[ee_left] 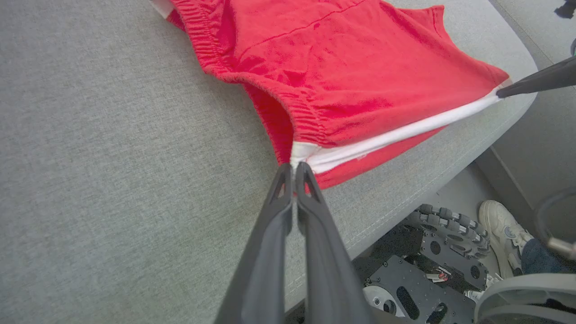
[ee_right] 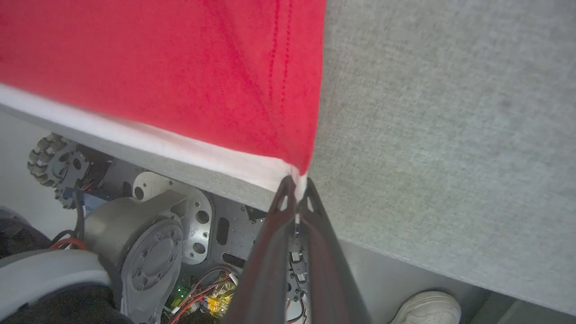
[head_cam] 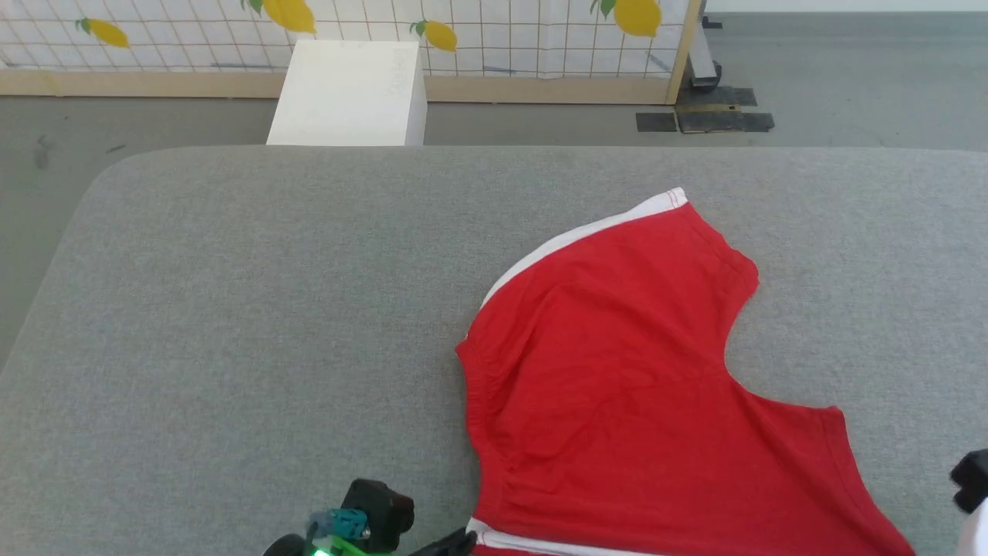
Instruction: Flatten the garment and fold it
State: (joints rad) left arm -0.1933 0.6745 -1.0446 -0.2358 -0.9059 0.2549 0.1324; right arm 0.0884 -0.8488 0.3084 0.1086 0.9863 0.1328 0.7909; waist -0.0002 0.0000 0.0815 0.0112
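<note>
Garment (head_cam: 617, 371) lies spread on the grey fabric-covered table (head_cam: 270, 309), right of centre in the head view, with its gathered waistband toward the robot's left and one leg reaching toward the far side, its far edge trimmed with a white stripe. The near edge runs along the near edge of the table. The left end effector (ee_left: 294, 170) is closed on the garment at the near end of the waistband, where the white side stripe begins; its two fingers stand pressed together with the fabric pinched between the tips. The right end effector (ee_right: 295, 182) is likewise closed on the garment, clamping the corner where the white stripe meets the stitched leg hem. The white stripe is stretched in a line between the two grip points. In the head view the near edge of the garment is cut off by the bottom of the frame, and only parts of the two arms enter at the bottom and right edges. Below the table edge the wrist views show the robot base (ee_right: 153, 234) and a person's white shoe (ee_left: 499, 225), partly cropped
</note>
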